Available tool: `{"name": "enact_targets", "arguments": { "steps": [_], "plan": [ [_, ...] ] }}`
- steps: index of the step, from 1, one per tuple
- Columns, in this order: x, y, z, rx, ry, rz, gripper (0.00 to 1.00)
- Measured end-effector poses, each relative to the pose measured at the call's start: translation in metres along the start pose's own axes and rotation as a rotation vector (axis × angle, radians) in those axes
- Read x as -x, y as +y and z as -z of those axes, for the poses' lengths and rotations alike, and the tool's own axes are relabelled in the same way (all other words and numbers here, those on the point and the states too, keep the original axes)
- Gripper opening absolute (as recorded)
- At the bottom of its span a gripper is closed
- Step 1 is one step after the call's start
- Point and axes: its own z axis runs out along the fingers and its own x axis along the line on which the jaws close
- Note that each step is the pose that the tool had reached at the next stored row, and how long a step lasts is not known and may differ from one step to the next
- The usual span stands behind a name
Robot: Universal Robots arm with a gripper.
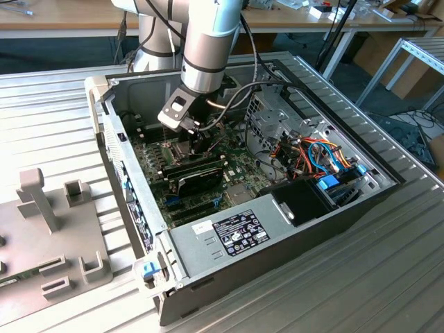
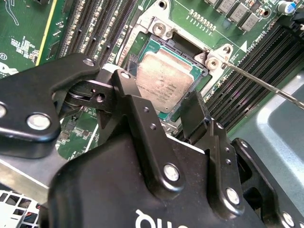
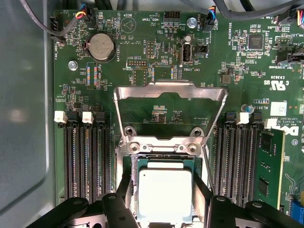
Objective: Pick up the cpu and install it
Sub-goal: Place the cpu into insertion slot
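Observation:
The cpu [image 2: 164, 83] [image 3: 165, 190], a small square chip with a dull silver top, lies level in the socket of the green motherboard [image 3: 228, 61] [image 1: 154, 170]. My gripper [image 2: 159, 92] [image 3: 164, 187] [image 1: 201, 142] reaches down into the open computer case. Its black fingers [image 2: 124, 88] stand open around two opposite edges of the chip. The hinged metal socket frame [image 3: 168, 90] is folded open beyond the socket. A thin retention lever [image 2: 266, 85] sticks out beside it.
Memory slots [image 3: 88, 156] flank the socket, one holding a green module [image 3: 268, 166]. A long black module [image 1: 198, 179] lies near the gripper. The power supply [image 1: 229, 232], coloured cables [image 1: 319, 156] and the case walls [image 1: 125, 173] close in. Grey fixtures [image 1: 41, 201] stand at the exterior view's left.

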Motion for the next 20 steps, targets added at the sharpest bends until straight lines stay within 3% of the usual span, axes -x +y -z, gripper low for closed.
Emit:
{"name": "enact_targets", "arguments": {
  "steps": [11, 16, 20],
  "plan": [
    [0.0, 0.0, 0.0, 0.0, 0.0003, 0.0, 0.62],
    [0.0, 0.0, 0.0, 0.0, 0.0003, 0.0, 0.69],
    [-0.0001, 0.0, 0.0, -0.0001, -0.0035, 0.0, 0.69]
  ]
}}
